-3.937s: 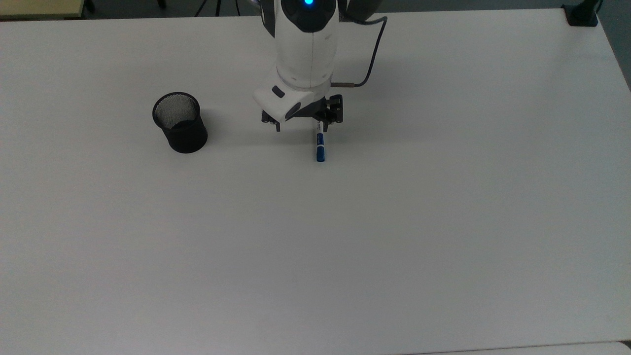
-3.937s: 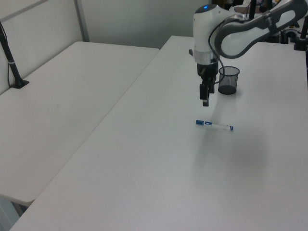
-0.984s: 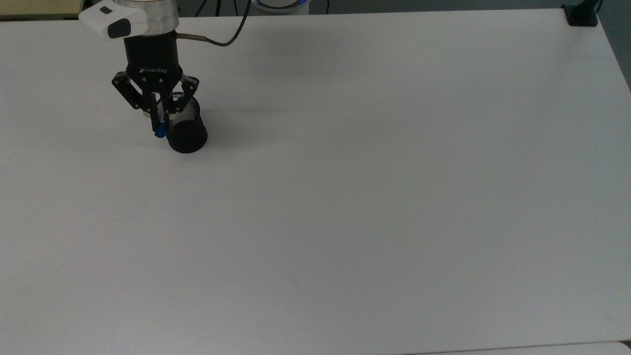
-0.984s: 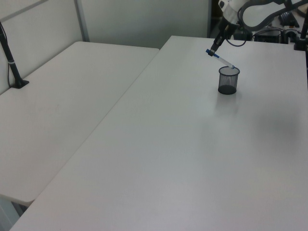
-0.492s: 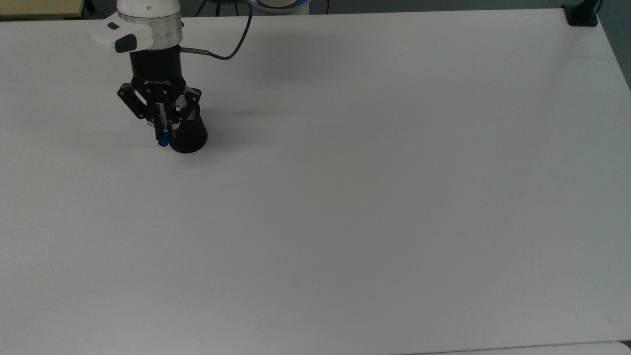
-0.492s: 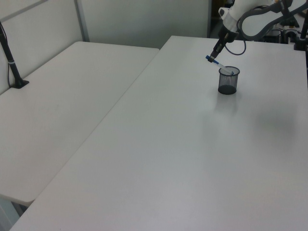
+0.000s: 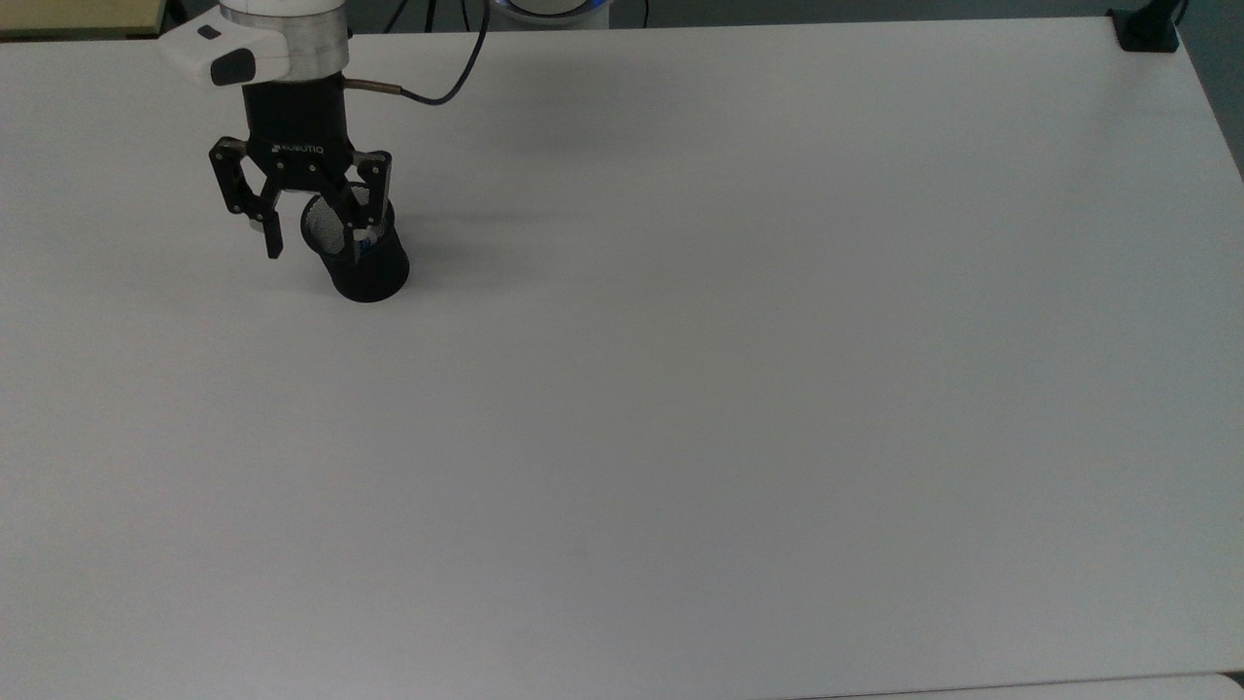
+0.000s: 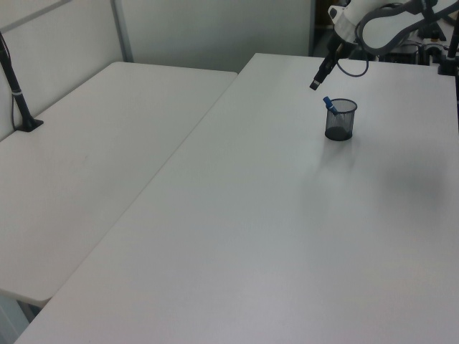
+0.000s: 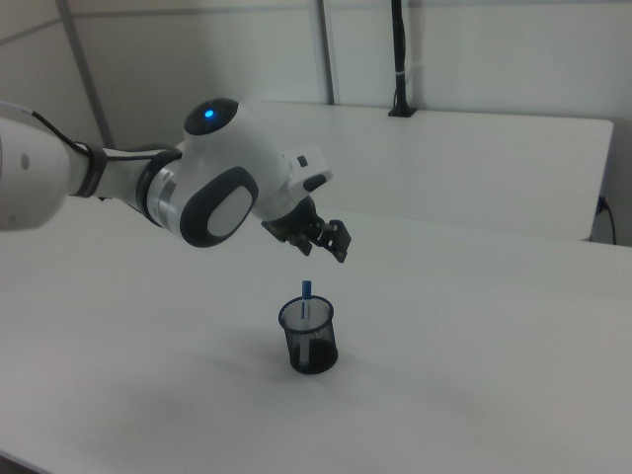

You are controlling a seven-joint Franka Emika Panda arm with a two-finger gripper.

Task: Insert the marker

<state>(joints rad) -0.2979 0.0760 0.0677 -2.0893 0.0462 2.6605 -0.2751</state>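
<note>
The marker [image 8: 329,104] stands tilted inside the black mesh cup [image 8: 339,122], its blue cap poking above the rim. In the right view the marker [image 9: 306,294] rises from the cup [image 9: 309,343], white barrel inside the mesh. In the top view the cup [image 7: 364,264] sits at the table's back left. My gripper [image 7: 316,239] hangs just above the cup's rim, open, with nothing between its fingers. In the right view the gripper [image 9: 324,243] is above the marker and apart from it; in the left view the gripper [image 8: 315,84] is up and left of the cup.
The white table [image 7: 680,389] is wide and bare around the cup. A black clamp [image 7: 1147,29] sits on its far right corner in the top view. The arm's cable [image 7: 437,95] loops behind the wrist. A second table [image 8: 86,165] with a black post [image 8: 18,93] stands alongside.
The gripper has opened and let go of the marker, which has dropped into the cup. The gripper has lifted slightly away from the rim.
</note>
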